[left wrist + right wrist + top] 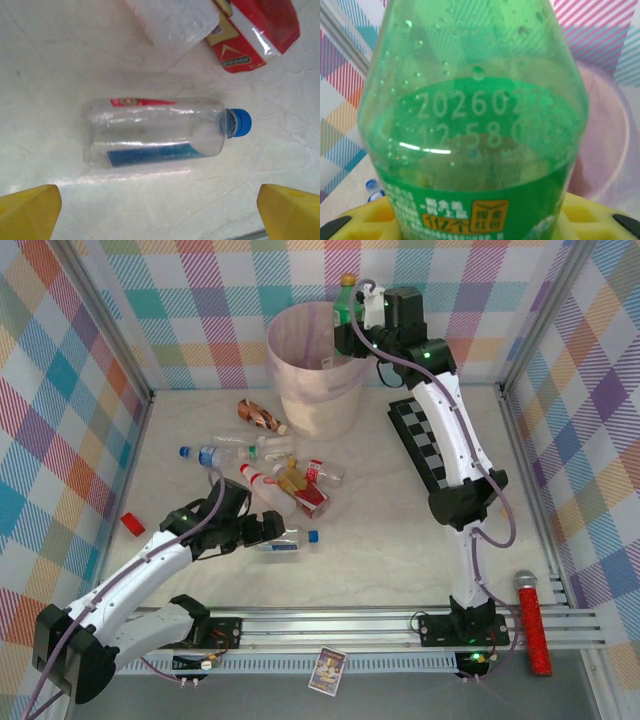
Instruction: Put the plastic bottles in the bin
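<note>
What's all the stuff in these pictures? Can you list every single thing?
bin: one, pale with a pink bag, far middle of the table.
green bottle: one, green, held high by the bin's rim.
brown bottle: one, brown-orange, lying left of the bin.
bottle heap: several, too jumbled to count, clear with red, blue and white bits, table middle.
blue-capped bottle: one, clear, lying below the left pincer.
checkerboard: one, black and white, right of the bin.
red stick: one, near right corner.
red block: one, left side.
card: one, near edge.
left pincer: open, yellow tips.
right pincer: shut on the green bottle.
</note>
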